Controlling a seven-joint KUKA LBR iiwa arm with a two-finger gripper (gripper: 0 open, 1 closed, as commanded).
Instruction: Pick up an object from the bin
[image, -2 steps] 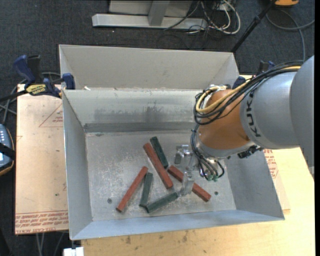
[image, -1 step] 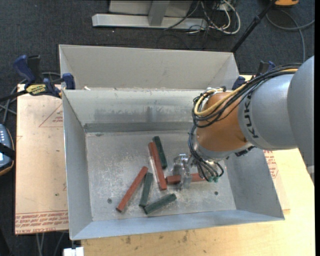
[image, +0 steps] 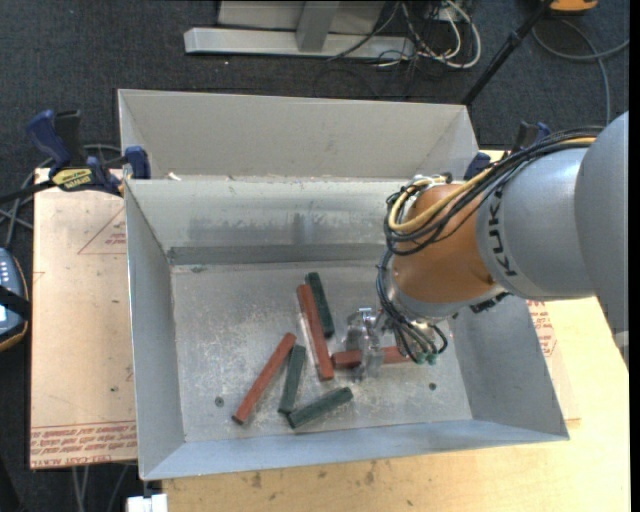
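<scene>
My gripper is low over the bin floor, right of the middle, under the orange wrist cover. A short red block lies right at its lower tip, and part of the block is hidden beneath the gripper. Just left of it a long red stick lies nearly upright in the view, with a dark green stick alongside its upper end. Whether the gripper touches the red block cannot be made out.
Further left on the floor lie another red stick, a dark green stick beside it and a third green stick near the front wall. The arm and its cables cover the bin's right part.
</scene>
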